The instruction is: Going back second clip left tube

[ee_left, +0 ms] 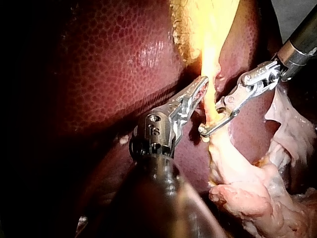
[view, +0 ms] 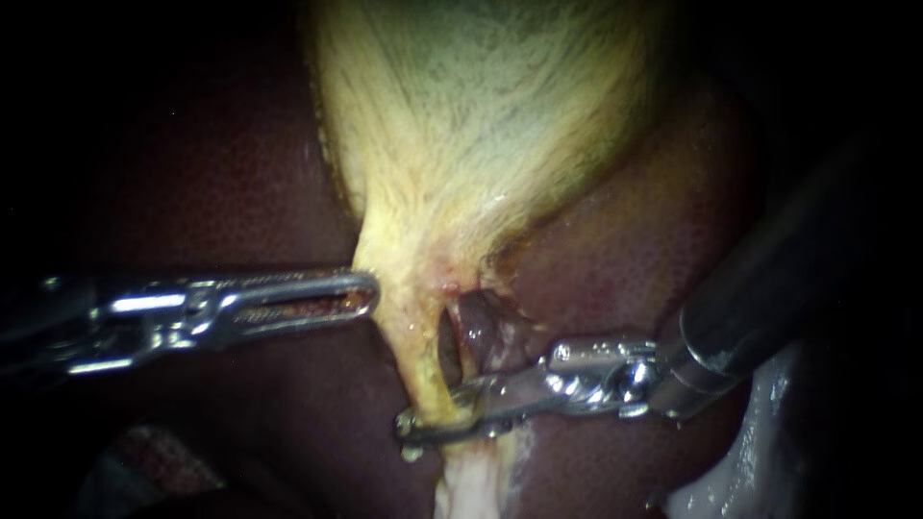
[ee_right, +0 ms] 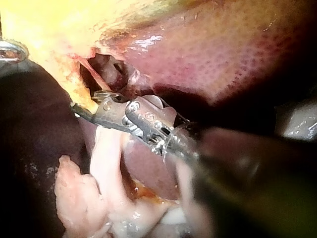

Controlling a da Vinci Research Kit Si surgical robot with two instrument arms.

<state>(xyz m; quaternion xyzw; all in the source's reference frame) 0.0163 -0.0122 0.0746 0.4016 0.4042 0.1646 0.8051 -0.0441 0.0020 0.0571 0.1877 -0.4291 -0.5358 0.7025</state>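
A: Nearest the lens is the right instrument (view: 415, 430), its shaft coming in from the right. What is its claw doing?

B: It is open around the left tube (view: 426, 380), low down, just under the window (view: 450, 336) in the tissue. That tube runs from the gallbladder (view: 481, 125) down to the pale fat (view: 466, 490). The claw has a jaw on either side of it.

A: The job is to back away. What could go wrong?

B: Pulling back with a jaw caught on the tube. I'd expect that to drag the tube sideways, tear it, or shift a clip. I can't pick a clip out from the claw's own metal, so I can't say how one sits.

A: Anything else nearby?

B: The second tube (view: 478, 327), dark, lies in the window just above the claw's body. A lift on the way out might knock it.

A: And the left instrument (view: 370, 291)?

B: Its claw looks clenched on the gallbladder's edge, higher up and apart from the right claw. If that hold slipped, I judge the tube would slacken against the right claw.

A: What stands in the way?

B: Little. The liver (view: 654, 250) lies under and beside the shaft, and the path back to the right looks free.
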